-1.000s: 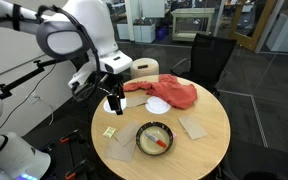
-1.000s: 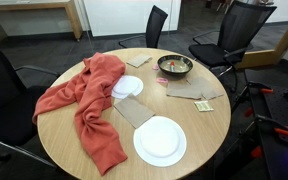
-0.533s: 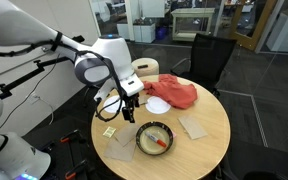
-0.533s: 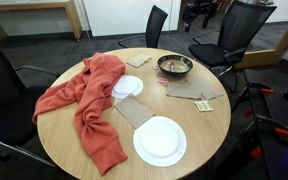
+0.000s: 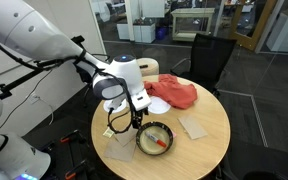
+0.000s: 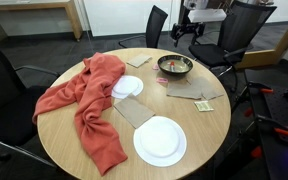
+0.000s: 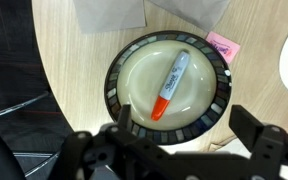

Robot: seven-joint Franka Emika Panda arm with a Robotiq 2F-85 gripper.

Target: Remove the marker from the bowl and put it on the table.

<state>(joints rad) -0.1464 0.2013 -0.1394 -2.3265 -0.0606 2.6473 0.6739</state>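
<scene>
A marker with an orange cap and white barrel [image 7: 170, 86] lies diagonally inside a pale bowl with a dark patterned rim [image 7: 116, 97] on the round wooden table. The bowl also shows in both exterior views [image 5: 155, 138] [image 6: 175, 66], with the marker's orange in it [image 5: 161, 143]. My gripper [image 7: 183, 128] hangs open and empty above the bowl's near rim, its dark fingers [image 7: 255, 135] spread wide. It shows above the bowl in both exterior views [image 5: 134, 119] [image 6: 187, 28].
A red cloth [image 6: 84, 100] drapes across the table. Two white plates [image 6: 160, 140] [image 6: 127, 87], brown paper napkins [image 7: 110, 12] [image 6: 134, 111], two pink packets [image 7: 222, 45] and a small card [image 5: 110, 131] lie around. Office chairs [image 6: 234, 30] stand round the table's edge [image 5: 216, 150].
The arm has swung from the table's edge toward the bowl and lowered, so the gripper now hangs above the bowl. The marker and bowl have not moved.
</scene>
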